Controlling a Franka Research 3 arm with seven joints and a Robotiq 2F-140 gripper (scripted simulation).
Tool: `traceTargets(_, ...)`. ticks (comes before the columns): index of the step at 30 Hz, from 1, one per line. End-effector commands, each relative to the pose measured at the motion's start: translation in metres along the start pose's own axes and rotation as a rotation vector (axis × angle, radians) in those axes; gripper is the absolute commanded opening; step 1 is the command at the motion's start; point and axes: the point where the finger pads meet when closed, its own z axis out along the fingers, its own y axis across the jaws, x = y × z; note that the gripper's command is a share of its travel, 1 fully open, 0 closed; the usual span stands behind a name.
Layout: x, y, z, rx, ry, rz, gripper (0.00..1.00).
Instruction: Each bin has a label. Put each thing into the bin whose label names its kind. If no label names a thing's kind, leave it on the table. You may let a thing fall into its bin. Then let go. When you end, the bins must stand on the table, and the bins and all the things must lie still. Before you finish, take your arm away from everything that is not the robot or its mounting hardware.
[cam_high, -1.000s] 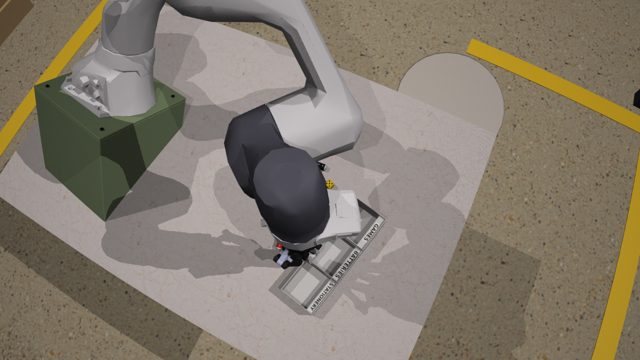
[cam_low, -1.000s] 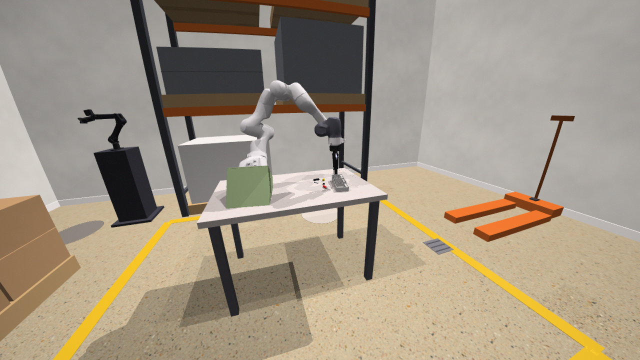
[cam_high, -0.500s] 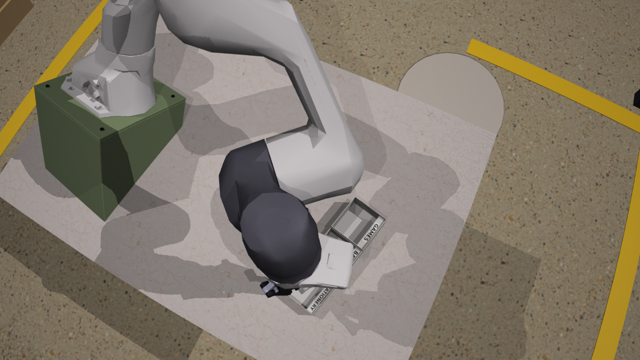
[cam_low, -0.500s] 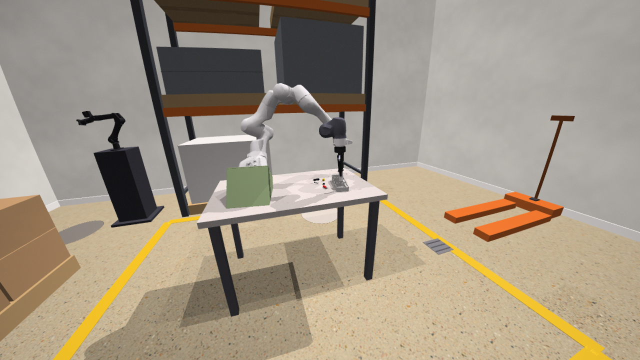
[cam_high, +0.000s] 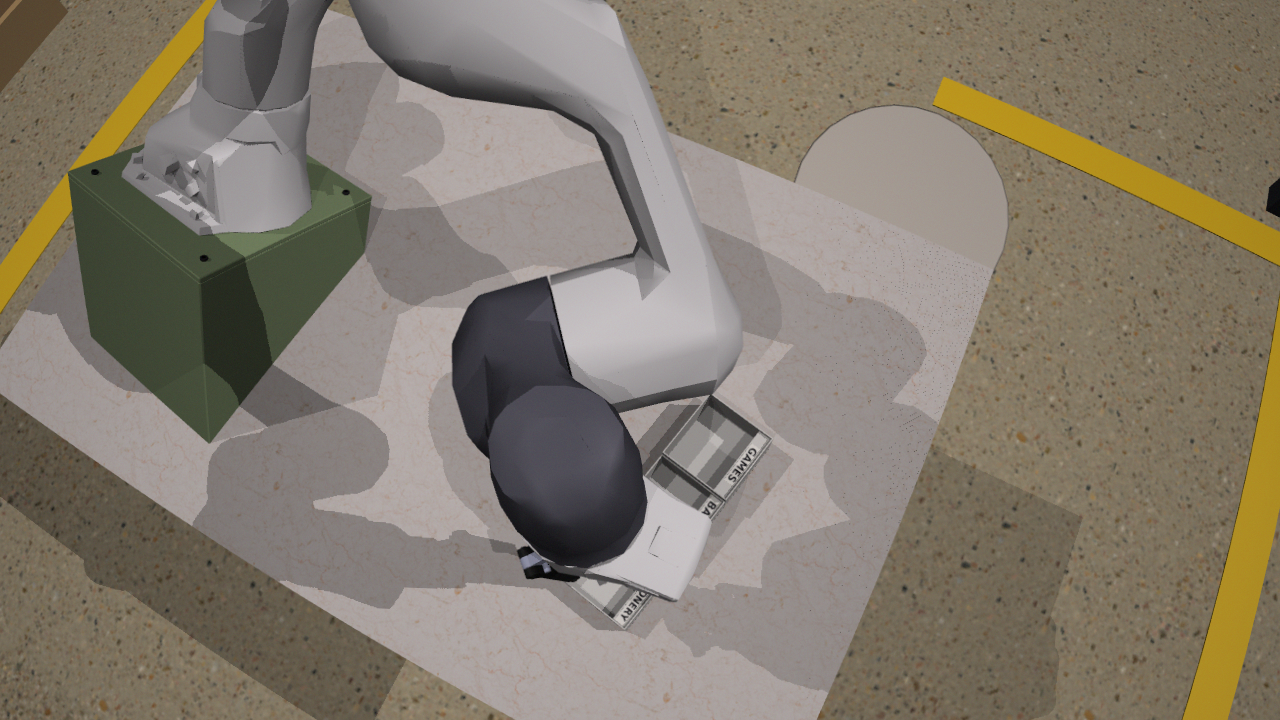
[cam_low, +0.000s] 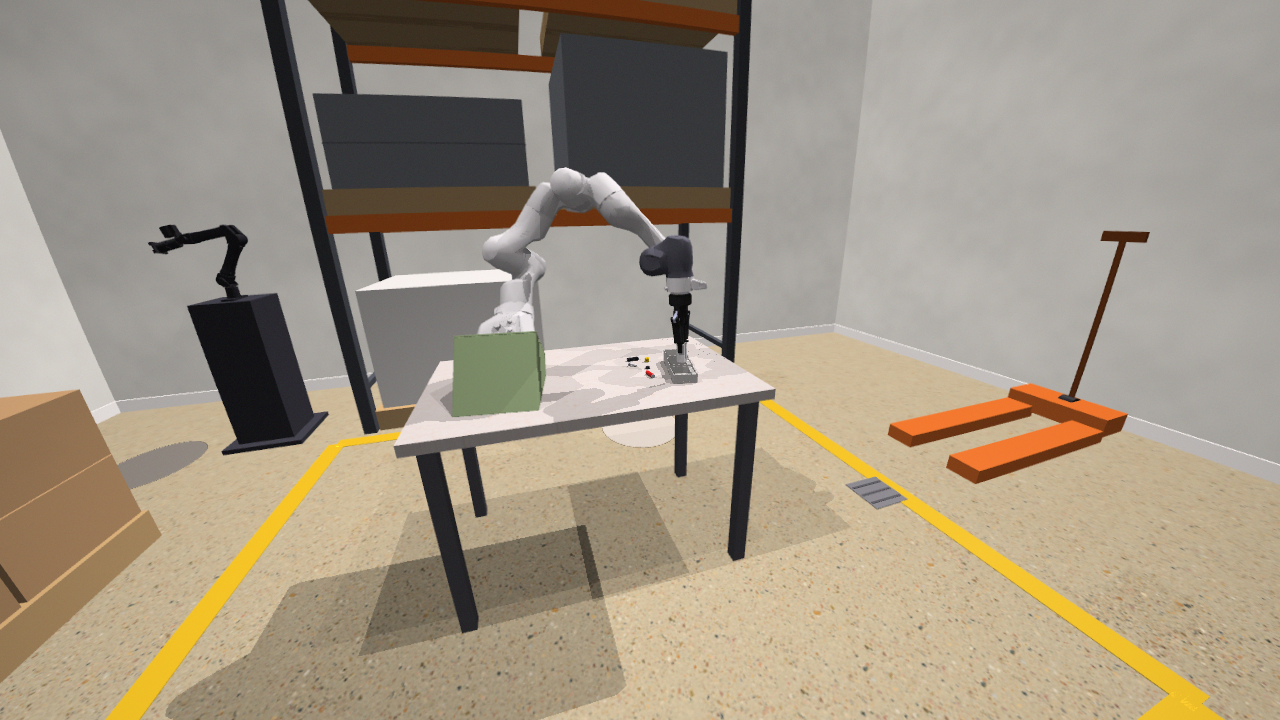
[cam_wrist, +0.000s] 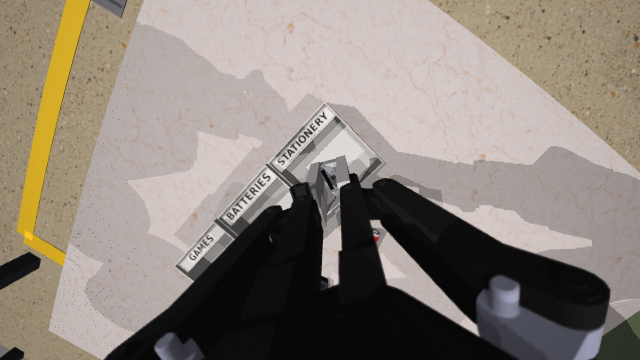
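Three bins, wrist hides part from above, gripper clamped on grey clip over STATIONERY, battery half hidden.

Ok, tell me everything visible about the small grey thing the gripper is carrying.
The grey item looks like a small metallic binder clip: pale silver angular faces with a dark slit across its middle. It is pinched between the black fingers of the gripper, tilted, hanging above the STATIONERY bin and touching nothing but the fingers. Its lower part is hidden.
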Motion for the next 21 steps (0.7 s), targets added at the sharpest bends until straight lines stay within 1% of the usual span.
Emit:
traceTargets(1,-0.0011,-0.0022,-0.0006,-0.003,-0.006,0.157,0.06)
traceTargets(3,-0.0016,-0.0027,-0.0007,-0.004,-0.006,0.191,0.06)
traceTargets(5,-0.0016,-0.0027,-0.0007,-0.004,-0.006,0.191,0.06)
traceTargets(6,-0.0018,-0.0029,-0.0007,-0.004,-0.006,0.235,0.06)
traceTargets(21,-0.0034,-0.0046,-0.0008,-0.007,-0.008,0.467,0.06)
